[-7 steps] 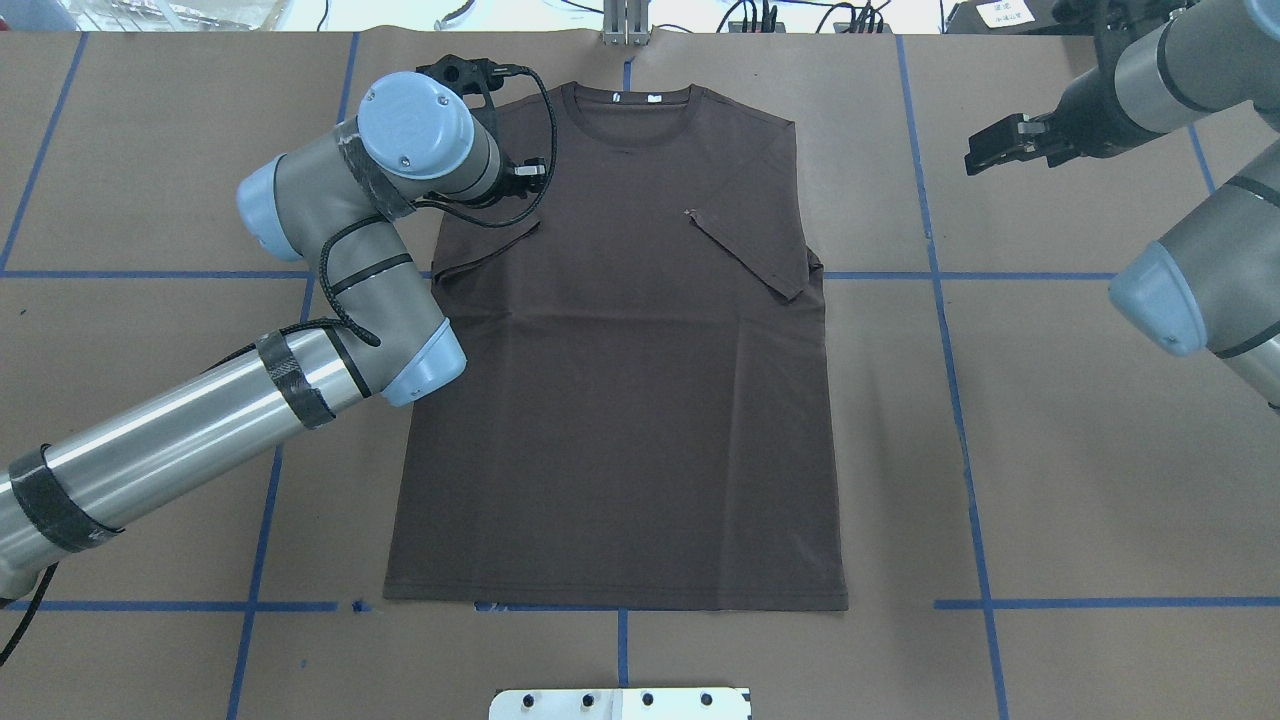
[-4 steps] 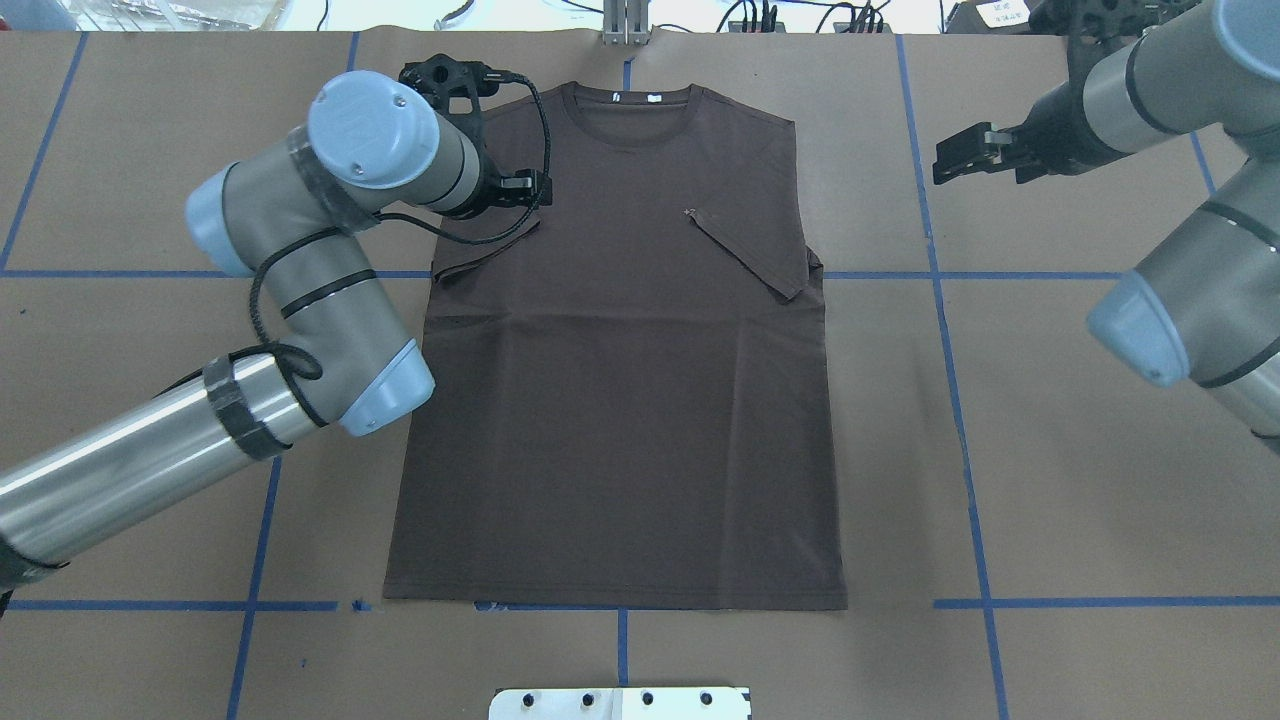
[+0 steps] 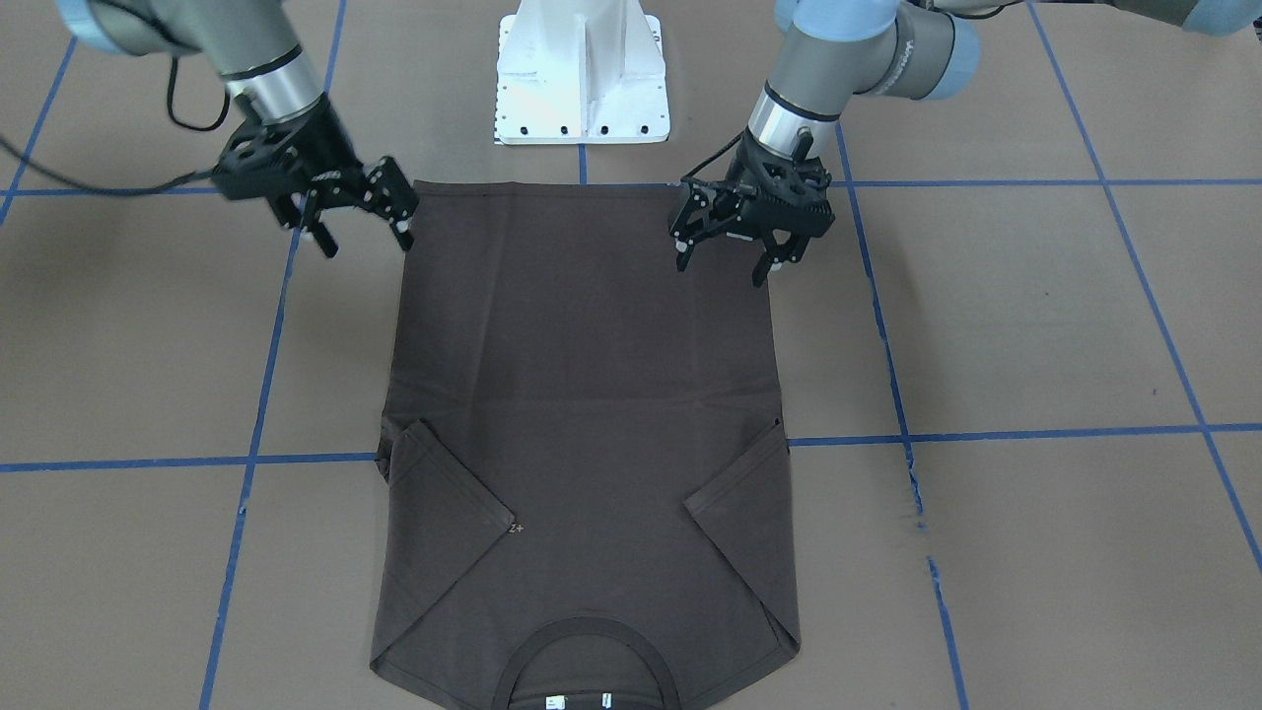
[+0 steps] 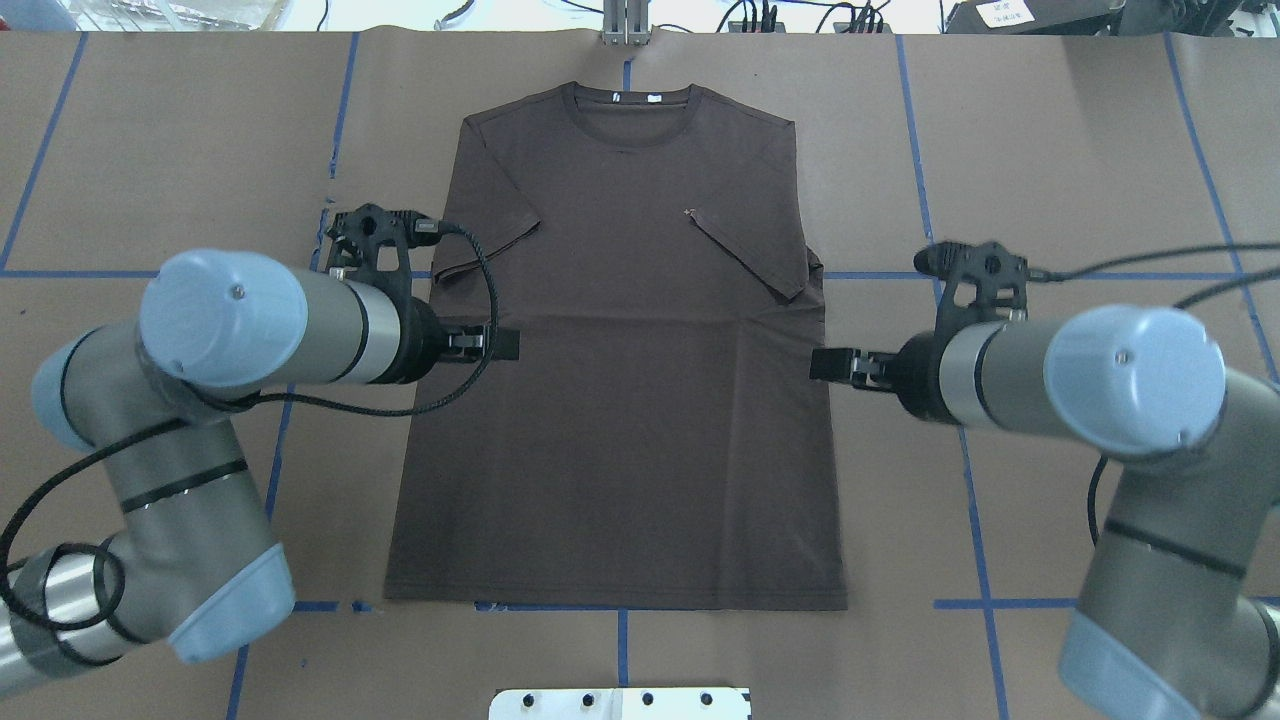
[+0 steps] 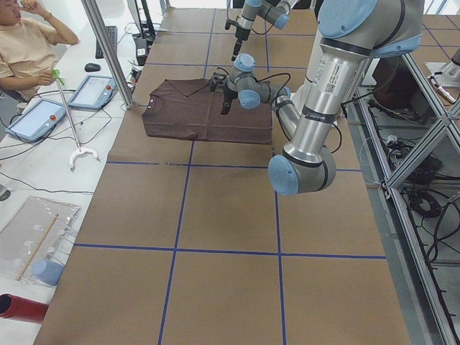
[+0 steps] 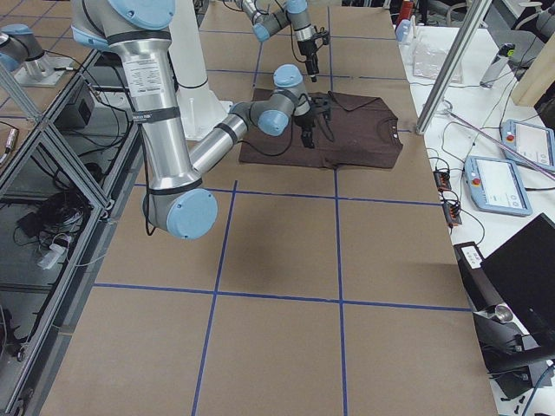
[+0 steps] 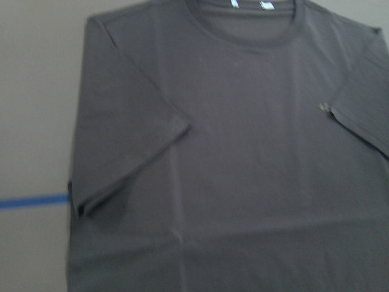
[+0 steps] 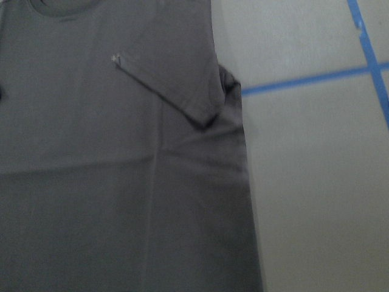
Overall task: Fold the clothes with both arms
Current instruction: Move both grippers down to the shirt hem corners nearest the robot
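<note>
Presently the shirt point(image 4: 620, 400) lies flat on the table point(image 4: 1050, 450), front up, with the collar point(image 4: 625, 110) at the far end from the robot and the hem point(image 4: 615, 598) at the near end. Both sleeves point(image 4: 485, 215) are seen folded inward over the chest, so the outline is roughly rectangular.

The left gripper point(image 3: 722, 266) is held above the shirt's left side and the right gripper point(image 3: 365, 242) above its right side. Each is opened wide, and nothing is held in either. Neither is seen to touch the cloth. Because both are raised off the table, the exact part of each side edge beneath them cannot be fixed with certainty: mid-length is suggested by the overhead view, nearer the hem by the front-facing view.

Handling properties, as judged:
- The cloth is thin cotton, light and limp. No stiffness is to be expected, and any unsupported part will sag.
- Both layers, front and back, should be pinched together; if only the top layer is taken, the layers will be pulled apart.
- A folded sleeve may be dragged open if the cloth is slid and not lifted.

Recommended hold: the two side edges should be taken at matching points, close to the hem corners if the lower half is to be brought up toward the collar. Both sides should be raised evenly so that the fold line is kept straight
</note>
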Available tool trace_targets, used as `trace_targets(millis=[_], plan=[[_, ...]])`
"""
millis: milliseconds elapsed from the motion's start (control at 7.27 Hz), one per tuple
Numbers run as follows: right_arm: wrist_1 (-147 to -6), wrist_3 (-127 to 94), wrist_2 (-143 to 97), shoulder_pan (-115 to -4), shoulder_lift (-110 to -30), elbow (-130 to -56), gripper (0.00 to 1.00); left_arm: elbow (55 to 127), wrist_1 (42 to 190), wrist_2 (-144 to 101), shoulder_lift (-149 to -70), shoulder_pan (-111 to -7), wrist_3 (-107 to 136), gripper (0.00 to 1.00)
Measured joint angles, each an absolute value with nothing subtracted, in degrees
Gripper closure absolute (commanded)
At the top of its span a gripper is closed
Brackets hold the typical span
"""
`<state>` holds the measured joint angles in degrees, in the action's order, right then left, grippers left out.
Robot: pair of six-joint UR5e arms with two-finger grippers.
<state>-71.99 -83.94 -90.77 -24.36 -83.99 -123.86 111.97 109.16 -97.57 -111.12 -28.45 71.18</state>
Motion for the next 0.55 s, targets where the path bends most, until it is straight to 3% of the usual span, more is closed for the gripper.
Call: trace_targets(millis=[138, 275, 550], plan=[[-71.98, -90.14, -83.55, -16.57, -87.78, -126.77, 0.0, 114.27, 109.3, -94.89, -107.59, -24.5, 74.44, 0.02], [-71.98, -94.02, -78.3, -10.91, -90.16, -128.2, 0.0, 116.03, 109.47, -92.37, -103.58, -21.08, 77.37, 0.15], [-71.98, -96.65, -74.68, -6.62, -91.79, -129.14, 0.0, 117.47, 109.58, -89.13, -97.49, -15.75, 82.67, 0.24]])
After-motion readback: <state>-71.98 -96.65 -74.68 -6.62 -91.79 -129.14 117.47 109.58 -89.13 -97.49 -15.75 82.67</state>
